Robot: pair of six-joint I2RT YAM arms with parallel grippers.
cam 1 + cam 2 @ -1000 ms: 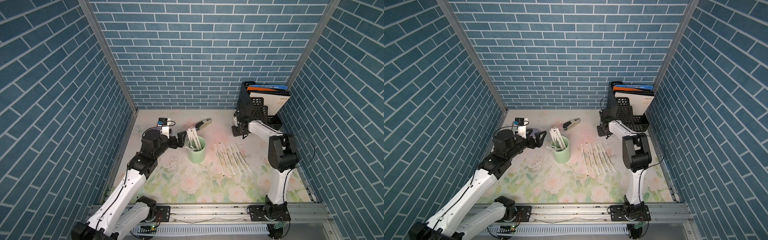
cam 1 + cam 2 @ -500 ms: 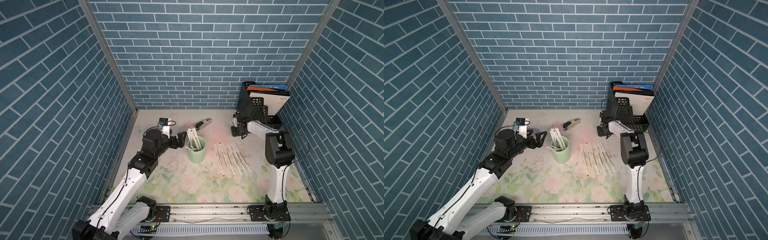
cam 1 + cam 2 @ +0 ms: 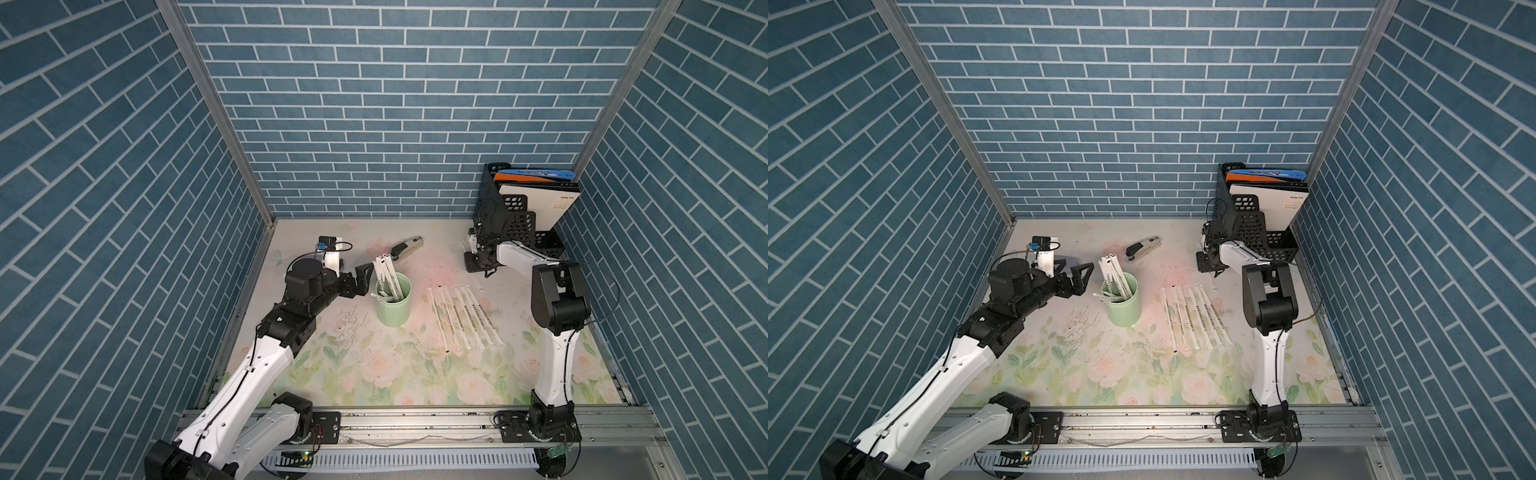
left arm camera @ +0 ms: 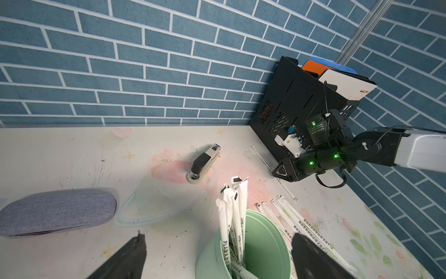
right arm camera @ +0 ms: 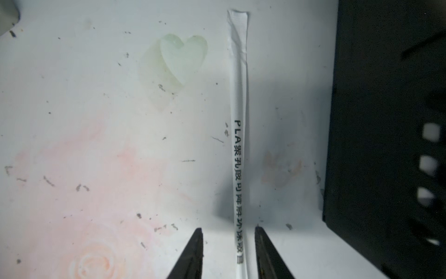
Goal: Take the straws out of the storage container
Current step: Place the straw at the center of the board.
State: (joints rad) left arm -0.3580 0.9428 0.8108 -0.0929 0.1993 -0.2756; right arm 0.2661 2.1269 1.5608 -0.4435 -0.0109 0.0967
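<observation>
Left wrist view puts the left claw (image 4: 217, 235) nearest, along the bottom edge of the frame. Its two dark fingers stand wide apart and hold nothing. One is at lower left over the bare table (image 4: 72, 157), the other at lower right by the edge of the storage container (image 4: 207, 258).

The mint cup stands upright at lower centre. A bundle of straws (image 4: 237, 212) leans in it, white ends well above the rim. Just beyond, to the right, a row of removed straws (image 4: 311, 229) lies flat on the table.

Farther off are a stapler (image 4: 205, 161) at centre, a grey pouch (image 4: 55, 212) at the left edge, and a black file holder (image 4: 289, 103) at upper right.

In the right wrist view, the right claw (image 5: 228, 229) sits low in front of that holder. Its jaws are partly open and straddle a single straw (image 5: 240, 145) lying flat, with a gap on each side, so nothing is gripped.

Likely risks:
- The wide left claw could clip the cup's rim and tip the light cup, scattering what remains.
- It could also pinch several straws at once.
- On the right, the thin wrapper could slide out or get pressed flat as the jaws close against the table.
- The holder's wall is just beside the right claw and could be bumped.
</observation>
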